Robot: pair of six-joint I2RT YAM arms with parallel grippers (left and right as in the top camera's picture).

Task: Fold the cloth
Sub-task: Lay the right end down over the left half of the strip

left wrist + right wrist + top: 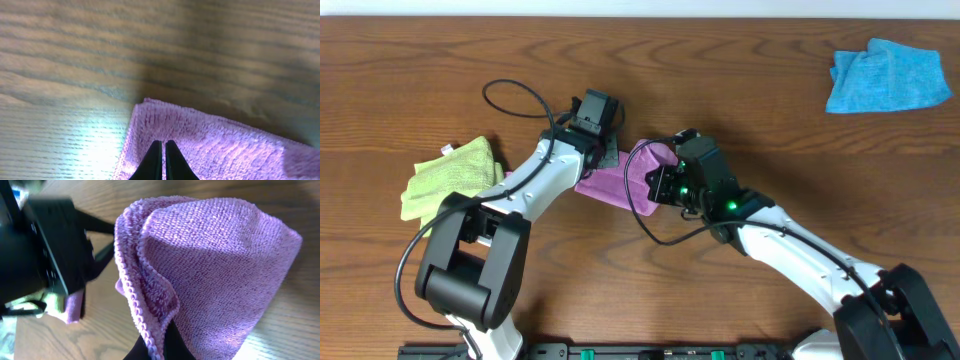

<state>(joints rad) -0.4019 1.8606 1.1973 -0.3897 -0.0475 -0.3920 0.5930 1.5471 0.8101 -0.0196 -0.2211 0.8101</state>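
The cloth (610, 187) lay between the two hands. One part was flat on the tabletop (770, 110) beneath the left hand (161, 150), and the other was raised in a rounded fold by the right hand (159, 347). The right hand was clamped on a doubled edge, with the fabric ballooning above its fingers. The left hand's fingers were pressed together, tips over the flat part near its corner. A lime-green cloth (450, 178) lay well off on the left hand's outer side. A blue cloth (887, 75) lay far beyond the right hand.

Left arm (535, 185) and right arm (790, 245) hem in the cloth (615, 185). We find open table (750, 80) behind, between green cloth (450, 175) and blue cloth (887, 75).
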